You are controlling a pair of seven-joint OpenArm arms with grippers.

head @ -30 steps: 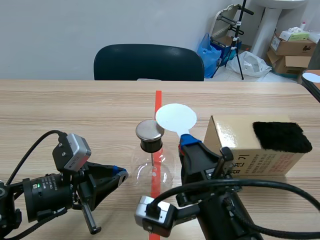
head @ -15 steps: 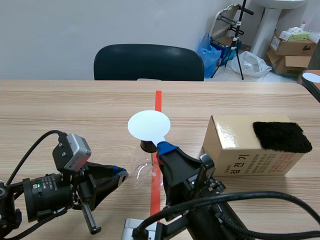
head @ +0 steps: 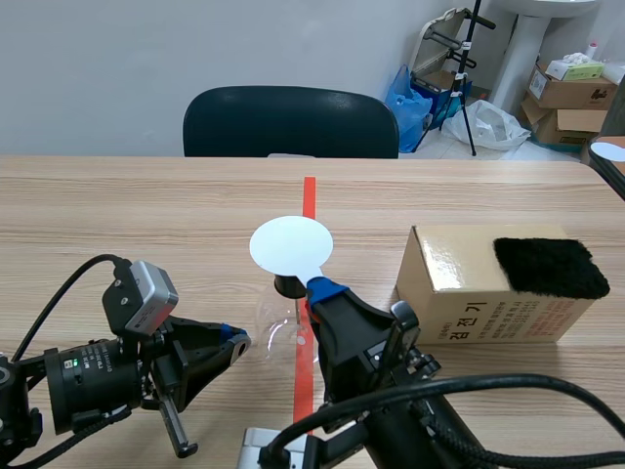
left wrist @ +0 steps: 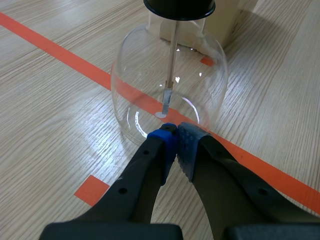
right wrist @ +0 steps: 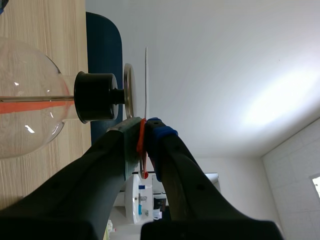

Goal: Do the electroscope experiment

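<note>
Clear round glass flask electroscope [head: 278, 330] stands mid-table on the orange-red tape line [head: 309, 195], with a black stopper [head: 289, 286] in its neck and a thin metal rod [left wrist: 172, 65] hanging inside the bulb. Left: the left gripper [head: 234, 342] lies low on the wooden table [head: 146, 215], its fingers drawn narrow with blue pads nearly meeting and nothing between them. In the left wrist view the tips sit right at the foot of the flask; contact can't be told. Centre: the right gripper [head: 327, 290] comes up from the near edge, clamped on the thin red handle [right wrist: 142, 142] of a white round flat disc [head: 290, 244]. The disc is held level, close over the flask's silver metal cap plate [right wrist: 128, 90]; the right wrist view shows a thin gap between them. Right: a tan cardboard box [head: 459, 293] stands just beside the right arm, with a black fuzzy cloth [head: 552, 267] lying on its top. Far side: a dark chair [head: 290, 122] behind the table.
</note>
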